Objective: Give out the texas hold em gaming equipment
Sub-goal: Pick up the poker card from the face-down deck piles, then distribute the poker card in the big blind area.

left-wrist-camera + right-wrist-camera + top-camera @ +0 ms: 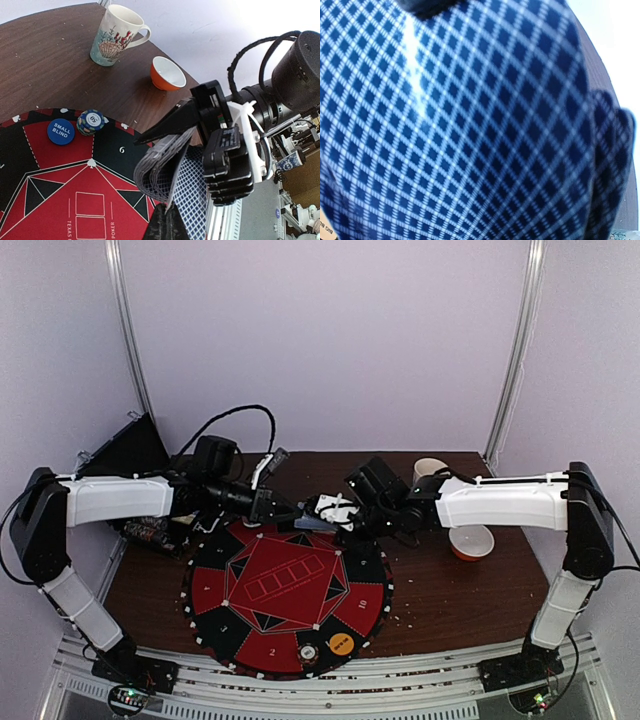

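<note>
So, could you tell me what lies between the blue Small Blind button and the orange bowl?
In the left wrist view, a small chip stack sits right beside the button; past it, only mat and bare table up to the bowl.

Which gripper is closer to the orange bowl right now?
Right. The right gripper sits left of the orange bowl, holding the playing cards over the mat's far edge; the left gripper meets it from farther left.

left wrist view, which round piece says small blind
The flat blue button, left of the striped chip stack marked 50.
</note>
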You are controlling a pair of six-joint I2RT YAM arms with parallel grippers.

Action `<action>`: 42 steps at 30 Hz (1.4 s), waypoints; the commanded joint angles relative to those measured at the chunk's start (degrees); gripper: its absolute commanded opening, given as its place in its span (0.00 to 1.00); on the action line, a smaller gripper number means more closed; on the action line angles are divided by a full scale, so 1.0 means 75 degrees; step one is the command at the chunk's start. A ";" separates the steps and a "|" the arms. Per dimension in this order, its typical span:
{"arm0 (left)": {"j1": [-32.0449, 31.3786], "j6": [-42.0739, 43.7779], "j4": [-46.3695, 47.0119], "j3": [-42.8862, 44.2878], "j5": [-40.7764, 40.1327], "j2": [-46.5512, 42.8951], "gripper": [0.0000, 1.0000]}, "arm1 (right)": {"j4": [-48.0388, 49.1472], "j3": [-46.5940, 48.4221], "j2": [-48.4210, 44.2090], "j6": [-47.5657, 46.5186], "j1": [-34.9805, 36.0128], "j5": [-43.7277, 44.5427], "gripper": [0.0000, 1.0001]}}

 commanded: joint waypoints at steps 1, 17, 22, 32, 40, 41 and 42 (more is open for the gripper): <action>0.0118 -0.0154 0.0355 0.0049 0.0217 -0.0273 0.00 | 0.0076 -0.0088 -0.0300 0.0100 -0.0049 0.0148 0.34; 0.0792 -0.0646 0.0662 -0.0267 0.0301 -0.0895 0.00 | 0.0171 -0.0476 -0.0557 0.0237 -0.0501 0.0186 0.33; 0.1030 -0.0684 0.0613 -0.0688 0.0268 -0.1446 0.00 | 0.0045 -0.0668 -0.0805 0.0272 -0.0756 0.0317 0.33; 0.1015 0.0679 -0.1995 -0.1421 0.0508 -0.2328 0.00 | -0.0048 -0.1070 -0.1273 0.0249 -0.1054 0.0418 0.33; 0.0154 0.2257 -0.4981 -0.0834 -0.0797 -0.2138 0.00 | -0.0084 -0.1218 -0.1554 0.0178 -0.1077 0.0127 0.33; 0.0003 0.2193 -0.4767 -0.0762 -0.0814 -0.2057 0.00 | -0.0053 -0.1256 -0.1580 0.0168 -0.1077 0.0117 0.33; -0.0200 0.2069 -0.4398 -0.0698 -0.0771 -0.1955 0.00 | -0.0036 -0.1280 -0.1610 0.0167 -0.1079 0.0106 0.33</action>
